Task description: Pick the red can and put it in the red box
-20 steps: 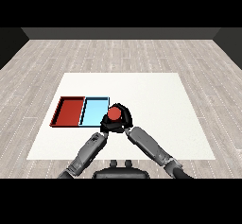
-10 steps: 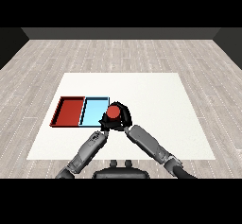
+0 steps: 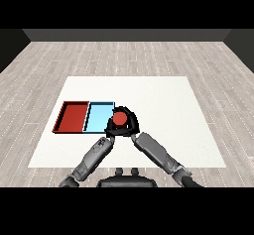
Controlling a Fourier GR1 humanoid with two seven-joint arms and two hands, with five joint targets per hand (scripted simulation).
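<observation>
The red can (image 3: 119, 118) is held in my right hand (image 3: 130, 121), whose fingers curl round it, just right of the light blue tray (image 3: 99, 116). The red tray (image 3: 73, 116) lies to the left of the blue one, with nothing in it. My left hand (image 3: 110, 130) is below the can at the blue tray's near right corner; most of it is hidden against the right hand.
The two trays sit side by side on the left part of the white table (image 3: 163, 105). A wooden floor surrounds the table.
My right hand has kept the red can in about the same spot, just right of the blue tray. The left arm has barely moved.
</observation>
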